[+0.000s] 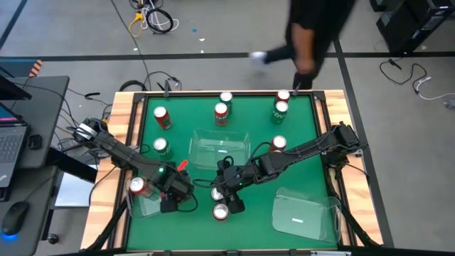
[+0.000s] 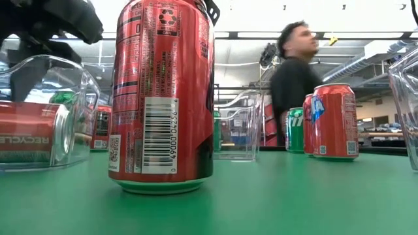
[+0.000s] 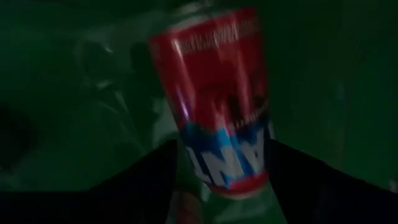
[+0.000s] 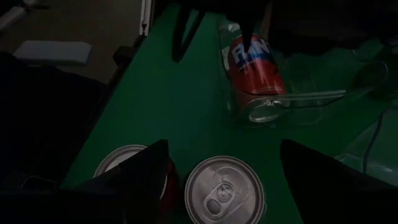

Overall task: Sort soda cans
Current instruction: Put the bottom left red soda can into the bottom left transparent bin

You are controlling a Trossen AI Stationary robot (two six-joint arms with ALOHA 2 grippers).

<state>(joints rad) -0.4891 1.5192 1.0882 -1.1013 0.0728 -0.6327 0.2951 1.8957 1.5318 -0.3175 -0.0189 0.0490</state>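
Observation:
A red soda can (image 3: 217, 99) lies on its side in a clear bin (image 1: 146, 203) at the table's near left; it also shows in the right wrist view as the lying can (image 4: 255, 62) and low down as the lying can (image 2: 32, 140). My left gripper (image 1: 169, 201) hangs open over that bin, pointing down, its fingers (image 3: 143, 183) less far apart than the can is wide. My right gripper (image 1: 226, 183) slants down, open, above two upright red cans (image 1: 217, 193) (image 1: 222, 211). One silver top (image 4: 225, 190) shows between its fingers.
A clear bin (image 1: 220, 149) stands at mid-table and another (image 1: 306, 213) at the near right. Upright cans stand toward the far edge: red (image 1: 162, 117), (image 1: 221, 112), (image 1: 278, 144), green (image 1: 280, 108). A person (image 1: 306, 35) is beyond the far edge.

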